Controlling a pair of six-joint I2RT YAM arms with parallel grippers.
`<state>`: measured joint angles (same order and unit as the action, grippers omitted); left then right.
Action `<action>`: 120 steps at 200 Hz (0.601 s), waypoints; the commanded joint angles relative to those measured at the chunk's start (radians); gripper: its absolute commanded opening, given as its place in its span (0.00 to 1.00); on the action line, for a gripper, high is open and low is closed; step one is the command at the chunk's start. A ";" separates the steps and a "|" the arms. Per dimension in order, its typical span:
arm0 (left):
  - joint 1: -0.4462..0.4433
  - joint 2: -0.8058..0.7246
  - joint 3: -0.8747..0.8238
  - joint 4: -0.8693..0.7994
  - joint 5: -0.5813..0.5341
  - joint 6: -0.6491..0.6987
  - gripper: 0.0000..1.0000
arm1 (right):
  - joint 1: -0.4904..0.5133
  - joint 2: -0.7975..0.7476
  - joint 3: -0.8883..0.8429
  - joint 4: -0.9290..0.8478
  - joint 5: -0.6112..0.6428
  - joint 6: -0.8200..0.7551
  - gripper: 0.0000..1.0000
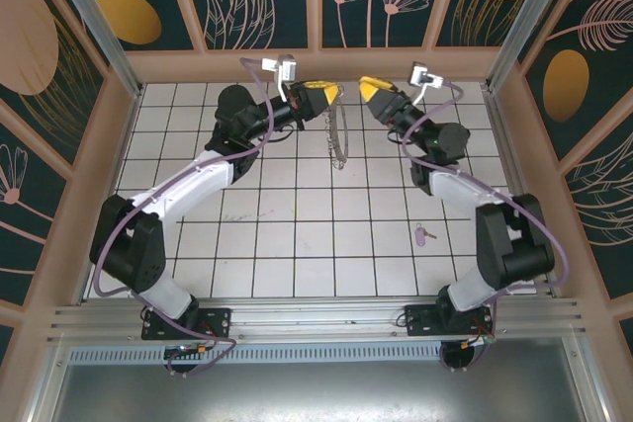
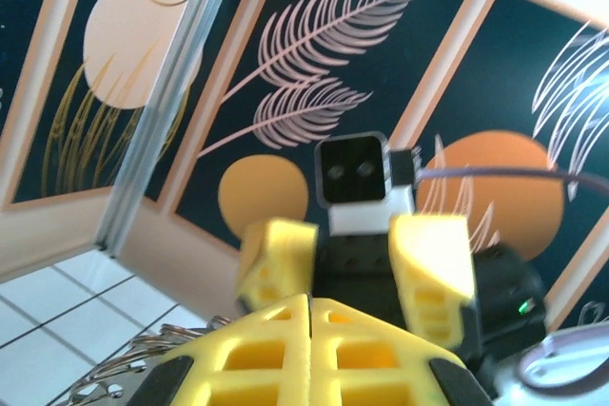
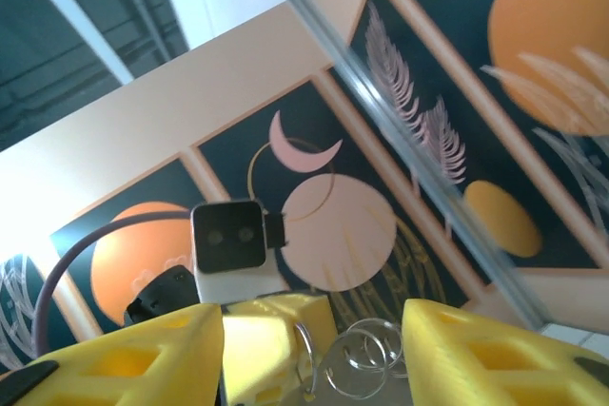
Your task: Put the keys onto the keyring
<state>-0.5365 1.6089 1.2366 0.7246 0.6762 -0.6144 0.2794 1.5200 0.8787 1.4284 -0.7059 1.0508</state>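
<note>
The left claw (image 1: 326, 98) is pinched fully shut on the top of the keyring (image 1: 341, 135), and the thin chain hangs free below it, off the tiled floor (image 1: 297, 244). Just to the other side of the keyring, the right claw (image 1: 366, 86) faces it with its jaws roughly half apart and nothing in them. In its own wrist view the small wire rings (image 3: 352, 358) show between its yellow fingers (image 3: 495, 358).

The one key (image 1: 425, 234) I can see lies flat on the tiles, well apart from the keyring and nearer the robot.

What worries me is that the key is tiny and flat, so a pinch could skid it away. The chain also hangs loose — a nudge would set it swinging or tug it out of that narrow grip.

I can read no brand, label or writing anywhere.
</note>
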 commanded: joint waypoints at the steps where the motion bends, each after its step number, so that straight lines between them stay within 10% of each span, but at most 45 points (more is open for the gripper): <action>1: 0.000 -0.057 0.059 -0.149 0.014 0.218 0.00 | -0.026 -0.125 -0.051 -0.122 -0.035 -0.101 0.55; 51: 0.000 -0.109 0.033 -0.147 0.028 0.360 0.00 | -0.046 -0.269 -0.086 -0.492 -0.027 -0.312 0.56; 120: 0.001 -0.143 0.022 -0.002 0.111 0.414 0.00 | -0.046 -0.267 -0.114 -0.559 -0.065 -0.386 0.56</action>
<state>-0.5365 1.4921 1.2396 0.6205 0.7204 -0.2485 0.2409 1.2549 0.7692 0.8833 -0.7338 0.7300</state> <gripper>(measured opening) 0.045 0.560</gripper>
